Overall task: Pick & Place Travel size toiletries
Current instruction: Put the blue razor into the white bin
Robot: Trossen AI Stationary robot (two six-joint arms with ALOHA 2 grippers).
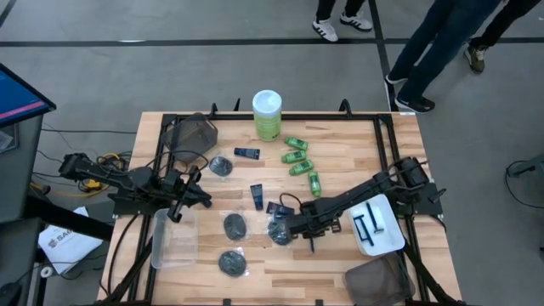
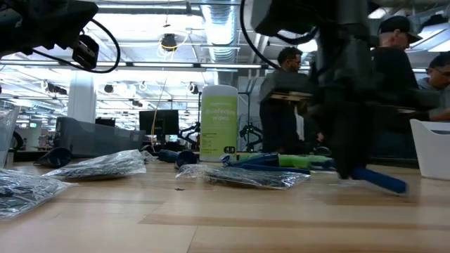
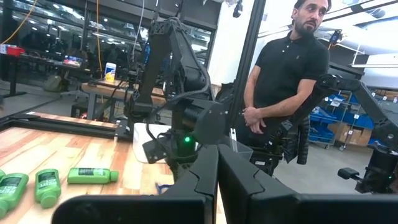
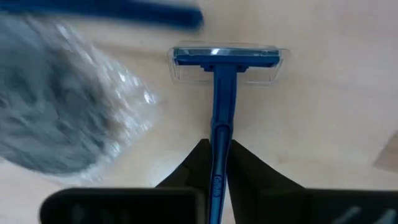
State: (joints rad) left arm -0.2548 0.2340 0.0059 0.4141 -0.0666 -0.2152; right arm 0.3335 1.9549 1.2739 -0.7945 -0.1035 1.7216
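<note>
From above, the right gripper (image 1: 287, 228) is low over the middle of the pale wooden table (image 1: 340, 272), just beside a round dark disc in crinkled clear wrap (image 1: 280, 231), with four small bright green bottles (image 1: 301, 161) farther off beyond it and a white tray (image 1: 393, 223) holding two dark razors behind it along its arm. The left gripper (image 1: 178, 210) hangs with fingers closed over a clear plastic tray (image 1: 173, 239) at the table's left side. At table height, a thin blue razor (image 2: 376, 178) slants down from the dark right gripper (image 2: 344, 169) to the wood, beside a wrapped disc (image 2: 246, 176) and in front of a tall green canister with white lid (image 2: 219, 121). The left wrist view shows closed fingers (image 3: 193, 186), three green bottles (image 3: 92, 175) on the wood ahead and a person in a black shirt (image 3: 283, 81) standing beyond. The right wrist view shows the fingers (image 4: 193, 168) clamped on the blue razor's handle (image 4: 219, 124), its clear-capped head pointing away, crinkled wrap (image 4: 68, 118) alongside.
</note>
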